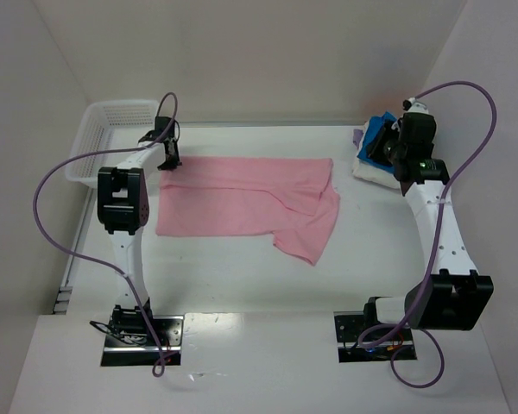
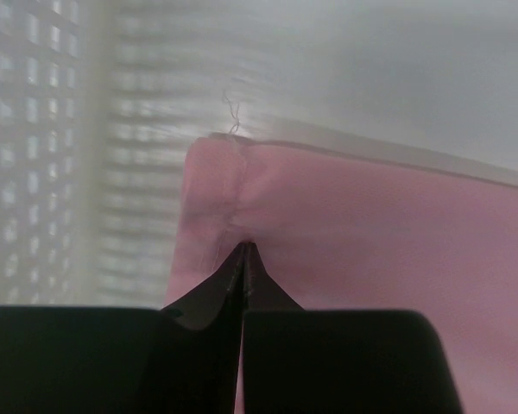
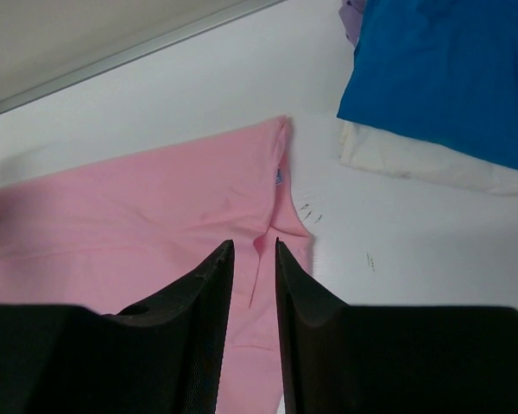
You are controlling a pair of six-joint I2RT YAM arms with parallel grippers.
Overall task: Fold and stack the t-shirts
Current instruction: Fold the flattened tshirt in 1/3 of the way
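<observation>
A light pink t-shirt (image 1: 242,203) lies spread flat in the middle of the table, with one part hanging toward the front right. My left gripper (image 1: 168,159) is shut on its far left corner (image 2: 233,185), and the cloth puckers at the fingertips. My right gripper (image 1: 380,151) hovers by the shirt's right end. Its jaws (image 3: 254,244) stand apart, with a small raised crease of pink cloth (image 3: 155,198) below the gap. A bright blue t-shirt (image 3: 449,69) lies on a white one (image 3: 414,159) at the back right, and a lavender one (image 3: 352,13) peeks out behind.
A white plastic mesh basket (image 1: 112,116) stands at the back left, close behind the left gripper and filling the left of its wrist view (image 2: 34,129). White walls enclose the table on three sides.
</observation>
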